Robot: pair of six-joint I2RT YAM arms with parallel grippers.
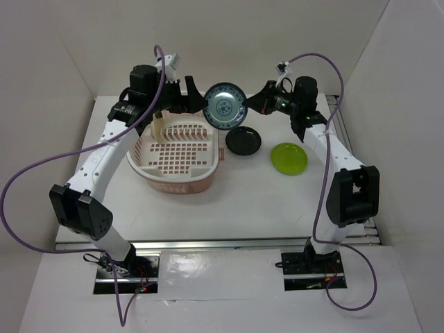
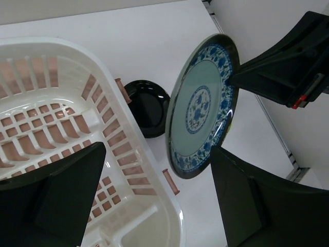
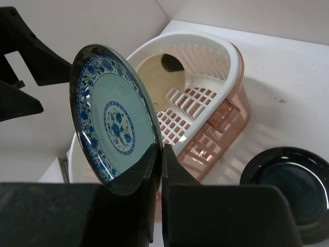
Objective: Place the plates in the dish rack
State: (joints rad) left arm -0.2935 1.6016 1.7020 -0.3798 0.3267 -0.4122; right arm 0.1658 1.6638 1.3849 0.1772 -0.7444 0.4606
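The blue plate [image 1: 224,105] hangs on edge in mid-air above the far part of the desk [image 1: 229,208], just past the rack's far right corner, its patterned face turned towards the overhead camera. The right end effector [image 3: 160,149] is clamped on the plate's dark rim, its two fingers [image 3: 139,175] pinched together with the rim between them. The left end effector [image 2: 157,152] faces it from the other side with its fingers [image 2: 61,195] spread wide. In the left wrist view the plate stands in front of that gap, close to one finger; whether it touches cannot be told.

The rack [image 1: 208,177] sits on the desk to the left of the held plate, below the left arm's wrist. The cream plate [image 3: 154,87] stands upright inside it at the far end, its dark spot near the top, beside the row of prongs [image 1: 184,130]. The rest of the lattice floor shows bare.

The black plate [image 1: 243,141] lies flat on the desk just beside the rack's right end and almost under the blue plate. The lime plate [image 1: 288,158] lies flat farther right, near the black one but apart from it, below the right arm's forearm.
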